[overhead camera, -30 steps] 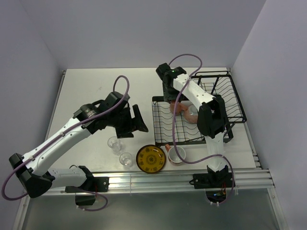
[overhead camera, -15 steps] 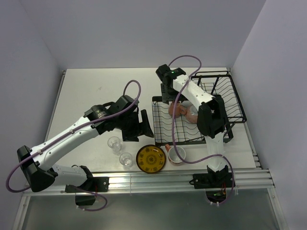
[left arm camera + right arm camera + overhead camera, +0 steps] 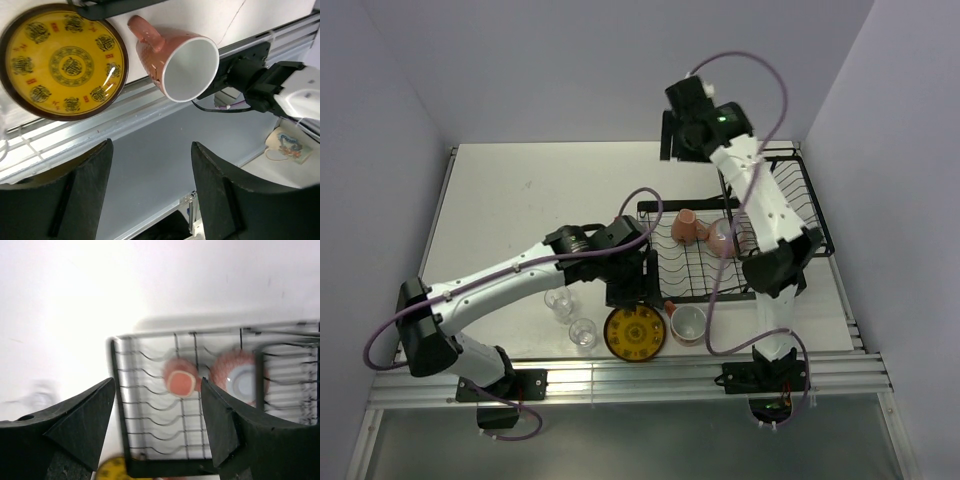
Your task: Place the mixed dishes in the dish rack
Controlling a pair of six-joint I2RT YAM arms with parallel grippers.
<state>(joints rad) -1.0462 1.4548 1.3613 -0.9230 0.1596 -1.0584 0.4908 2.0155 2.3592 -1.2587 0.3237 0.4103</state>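
Showing black wire dish rack [image 3: 695, 275] holding an inverted salmon-pink mug [image 3: 685, 225] beside a pink bowl [image 3: 723, 238]; showing, standing before its near edge, an upright second mug [image 3: 687, 323], yellow patterned plate [image 3: 634, 332], a clear glass [image 3: 558, 300] and a nearer glass [image 3: 582, 332].

Past the black left pincer [image 3: 150, 165] are a round yellow plate [image 3: 62, 60], dark-brown-rimmed with dark and red medallions, and a salmon-pink ceramic mug [image 3: 177, 62], white inside. Below the black right pincer [image 3: 157, 400] are a black wire rack [image 3: 119, 405], a salmon-pink upturned mug [image 3: 181, 381] and a pink upturned bowl [image 3: 240, 380] with a pale grey base.
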